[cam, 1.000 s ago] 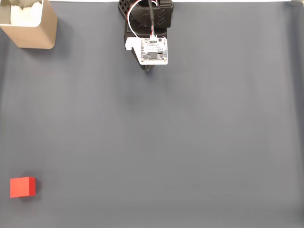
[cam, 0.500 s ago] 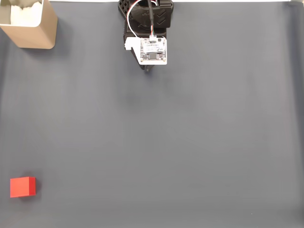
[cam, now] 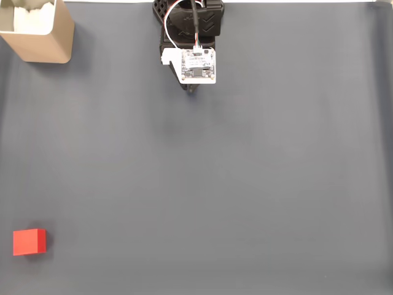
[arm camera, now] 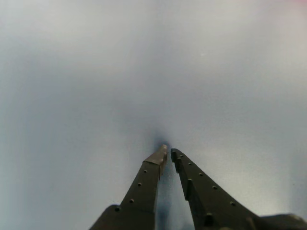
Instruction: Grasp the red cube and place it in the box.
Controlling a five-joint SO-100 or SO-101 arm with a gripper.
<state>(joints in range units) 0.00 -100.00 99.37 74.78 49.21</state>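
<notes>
1. Fixed view: the arm (cam: 189, 24) reaches in from 12 o'clock, with a white circuit board (cam: 198, 65) on its wrist and the gripper (cam: 192, 90) tip just below it over the dark grey mat (cam: 245, 172).
2. Fixed view: the red cube (cam: 29, 241) lies on the mat far out at 8 o'clock, well apart from the arm.
3. Fixed view: the box (cam: 38, 31) stands at 10 o'clock, tan outside and white inside, well apart from the cube.
4. Wrist view: the gripper (arm camera: 167, 151) rises from 6 o'clock, its two dark fingers (arm camera: 144, 184) nearly meeting at the tips, clenched on nothing, above the blurred grey mat (arm camera: 96, 72).
</notes>
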